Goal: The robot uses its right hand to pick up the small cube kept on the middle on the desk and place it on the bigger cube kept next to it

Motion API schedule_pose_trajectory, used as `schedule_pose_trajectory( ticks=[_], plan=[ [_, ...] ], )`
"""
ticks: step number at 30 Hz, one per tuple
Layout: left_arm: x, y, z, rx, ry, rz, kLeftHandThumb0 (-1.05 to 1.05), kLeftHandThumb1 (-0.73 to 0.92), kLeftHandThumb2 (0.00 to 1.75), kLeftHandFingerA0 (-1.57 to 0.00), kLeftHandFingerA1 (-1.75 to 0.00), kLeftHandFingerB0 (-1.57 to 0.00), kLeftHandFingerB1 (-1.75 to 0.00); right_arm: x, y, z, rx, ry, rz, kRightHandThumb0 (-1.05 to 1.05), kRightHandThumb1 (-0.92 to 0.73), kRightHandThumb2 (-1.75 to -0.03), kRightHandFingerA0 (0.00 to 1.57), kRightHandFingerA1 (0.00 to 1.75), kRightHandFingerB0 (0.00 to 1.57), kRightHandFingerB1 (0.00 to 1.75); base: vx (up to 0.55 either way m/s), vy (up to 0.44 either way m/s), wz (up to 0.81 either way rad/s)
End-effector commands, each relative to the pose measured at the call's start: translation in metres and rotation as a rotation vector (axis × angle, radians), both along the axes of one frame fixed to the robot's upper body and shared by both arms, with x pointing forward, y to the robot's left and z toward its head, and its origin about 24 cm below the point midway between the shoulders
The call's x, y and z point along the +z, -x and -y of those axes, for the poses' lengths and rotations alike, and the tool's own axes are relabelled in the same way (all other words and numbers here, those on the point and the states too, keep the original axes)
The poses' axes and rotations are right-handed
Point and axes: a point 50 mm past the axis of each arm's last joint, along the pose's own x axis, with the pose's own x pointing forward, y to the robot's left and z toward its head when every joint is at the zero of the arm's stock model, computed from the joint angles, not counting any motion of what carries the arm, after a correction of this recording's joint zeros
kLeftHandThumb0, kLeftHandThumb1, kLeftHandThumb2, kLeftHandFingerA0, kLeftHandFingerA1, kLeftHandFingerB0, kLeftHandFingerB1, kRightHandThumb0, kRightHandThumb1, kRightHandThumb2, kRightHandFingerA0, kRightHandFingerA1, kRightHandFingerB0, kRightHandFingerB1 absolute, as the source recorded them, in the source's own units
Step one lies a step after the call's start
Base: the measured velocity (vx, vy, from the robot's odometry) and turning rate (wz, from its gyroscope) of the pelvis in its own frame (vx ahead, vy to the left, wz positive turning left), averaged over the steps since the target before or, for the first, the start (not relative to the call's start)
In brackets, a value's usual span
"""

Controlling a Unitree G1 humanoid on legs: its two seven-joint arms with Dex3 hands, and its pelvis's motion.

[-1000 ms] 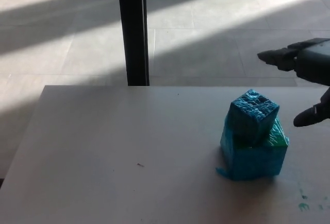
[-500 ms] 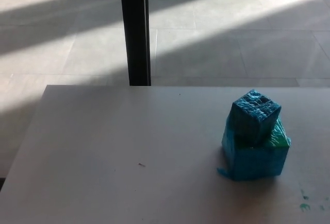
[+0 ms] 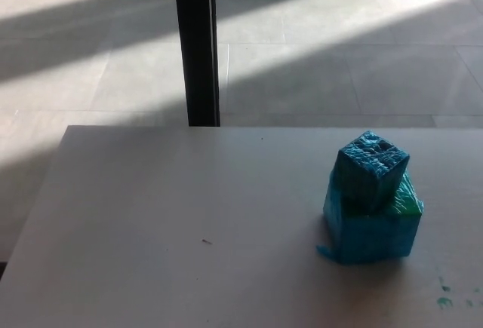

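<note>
The small blue cube (image 3: pixel 371 168) sits on top of the bigger blue cube (image 3: pixel 373 230), turned a little askew and set toward its 10 o'clock corner. The stack stands at the 4 o'clock part of the pale surface (image 3: pixel 166 207). Neither robot hand shows, so the state of the fingers cannot be told. A black post (image 3: pixel 196 45) rises at 12 o'clock, beyond the surface's far edge.

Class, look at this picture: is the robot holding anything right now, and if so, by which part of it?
Nothing is held. Neither robot hand is in view. The small cube sits free on top of the bigger cube on the desk.
</note>
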Motion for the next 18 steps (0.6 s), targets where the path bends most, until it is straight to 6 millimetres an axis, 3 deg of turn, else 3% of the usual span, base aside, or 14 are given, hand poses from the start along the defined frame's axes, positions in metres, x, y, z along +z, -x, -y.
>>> schedule_pose_trajectory(
  ticks=[1, 2, 3, 4, 5, 6, 7, 10, 15, 16, 18],
  plan=[
    [0.002, 0.003, -0.003, 0.020, 0.000, 0.020, -0.95, 0.90, 0.67, -0.41, -0.54, -0.37, -0.38, -0.027, 0.071, 0.062, -0.356, -0.038, 0.216, -0.78, -0.49, -0.83, 0.00, 0.31, 0.00, 0.29, 0.00, 0.000, 0.00],
    [0.002, 0.004, -0.004, 0.022, 0.000, 0.023, -1.01, 0.75, 0.84, -0.38, -0.55, -0.33, -0.42, -0.041, 0.079, 0.066, -0.389, -0.087, 0.219, -0.77, -0.47, -0.82, 0.00, 0.32, 0.00, 0.32, 0.00, 0.000, 0.00],
    [0.001, 0.004, -0.004, 0.024, 0.000, 0.023, -0.96, 0.90, 0.68, -0.40, -0.55, -0.38, -0.38, -0.054, 0.086, 0.070, -0.430, -0.133, 0.213, -0.84, -0.48, -0.81, 0.00, 0.28, 0.04, 0.29, 0.00, 0.000, 0.00],
    [0.001, 0.004, -0.004, 0.022, -0.002, 0.022, -0.96, 0.90, 0.68, -0.42, -0.54, -0.38, -0.38, -0.064, 0.091, 0.073, -0.458, -0.160, 0.206, -0.88, -0.50, -0.83, 0.00, 0.27, 0.07, 0.29, 0.00, 0.000, 0.00],
    [0.002, 0.004, -0.004, 0.021, -0.004, 0.020, -0.92, 0.68, 1.11, -0.38, -0.61, -0.35, -0.50, -0.075, 0.097, 0.074, -0.479, -0.168, 0.193, -0.88, -0.50, -0.83, 0.00, 0.28, 0.07, 0.30, 0.00, 0.000, 0.00],
    [0.002, 0.003, -0.004, 0.021, -0.005, 0.021, -0.93, 0.68, 1.12, -0.39, -0.61, -0.34, -0.50, -0.086, 0.102, 0.074, -0.507, -0.170, 0.174, -0.88, -0.50, -0.86, 0.00, 0.32, 0.06, 0.30, 0.00, 0.000, 0.00],
    [0.003, 0.003, -0.004, 0.023, -0.005, 0.021, -0.96, 0.89, 0.67, -0.42, -0.54, -0.39, -0.38, -0.094, 0.106, 0.074, -0.523, -0.182, 0.167, -0.88, -0.50, -0.87, 0.00, 0.33, 0.06, 0.32, 0.00, 0.000, 0.00],
    [0.004, 0.003, -0.005, 0.020, 0.001, 0.028, -0.97, 0.89, 0.68, -0.40, -0.54, -0.37, -0.38, -0.129, 0.122, 0.071, -0.584, -0.293, 0.168, -0.87, -0.48, -0.85, 0.00, 0.31, 0.05, 0.35, 0.00, 0.000, 0.00],
    [0.005, 0.002, -0.005, 0.018, 0.001, 0.030, -0.96, 0.90, 0.67, -0.40, -0.55, -0.38, -0.38, -0.166, 0.138, 0.066, -0.668, -0.409, 0.148, -0.89, -0.50, -0.89, 0.00, 0.31, 0.06, 0.30, 0.00, 0.000, 0.00],
    [0.004, 0.002, -0.005, 0.027, 0.000, 0.026, -0.95, 0.90, 0.67, -0.41, -0.53, -0.38, -0.37, -0.182, 0.145, 0.062, -0.697, -0.463, 0.144, -0.88, -0.48, -0.86, 0.00, 0.29, 0.07, 0.30, 0.00, 0.000, 0.00],
    [0.004, 0.002, -0.006, 0.032, 0.004, 0.030, -0.97, 0.89, 0.67, -0.40, -0.55, -0.38, -0.39, -0.188, 0.147, 0.059, -0.703, -0.452, 0.129, -0.88, -0.49, -0.88, 0.00, 0.32, 0.06, 0.33, 0.00, 0.000, 0.00]
  ],
)
